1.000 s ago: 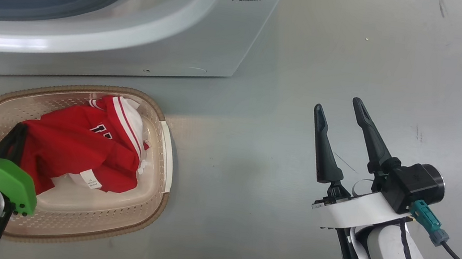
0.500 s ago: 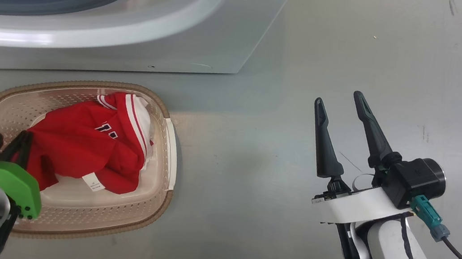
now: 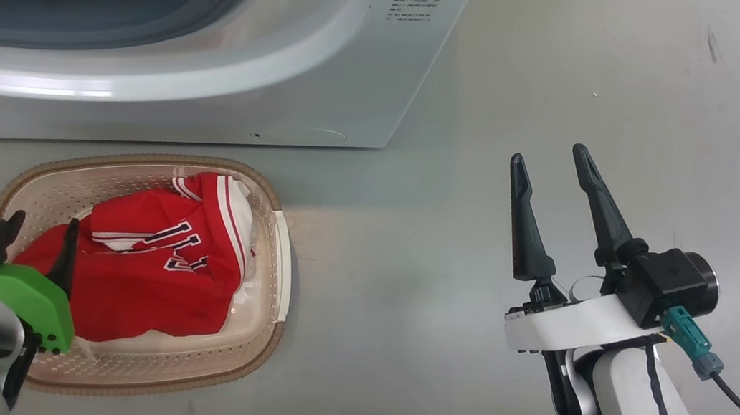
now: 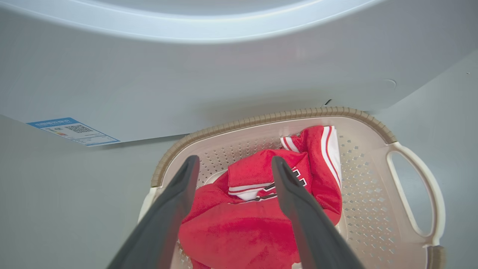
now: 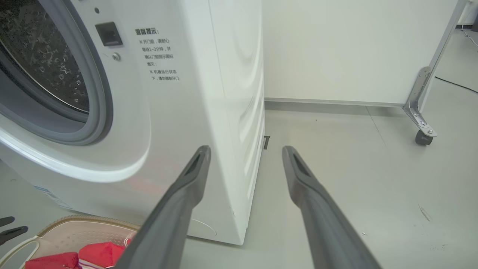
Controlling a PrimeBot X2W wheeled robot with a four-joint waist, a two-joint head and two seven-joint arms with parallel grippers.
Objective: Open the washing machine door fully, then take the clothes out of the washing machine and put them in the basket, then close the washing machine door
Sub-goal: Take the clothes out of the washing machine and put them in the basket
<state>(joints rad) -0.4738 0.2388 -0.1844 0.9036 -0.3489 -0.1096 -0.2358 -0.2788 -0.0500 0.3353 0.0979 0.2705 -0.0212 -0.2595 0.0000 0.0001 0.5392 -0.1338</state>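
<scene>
The basket [image 3: 280,261] sits on the floor [image 3: 403,277] just in front of the washing machine [image 3: 331,72]. The clothes [image 3: 144,270] lie inside the basket. The left hand [image 3: 45,225] hangs over the basket's left end. The right hand [image 3: 546,154] is well off to the machine's right, above the floor.

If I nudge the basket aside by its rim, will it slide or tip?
Probably slides: the basket sits flat on smooth floor and looks like thin perforated plastic, likely light. The clothes heaped inside probably add little weight. A push high on the rim might tilt it.
</scene>
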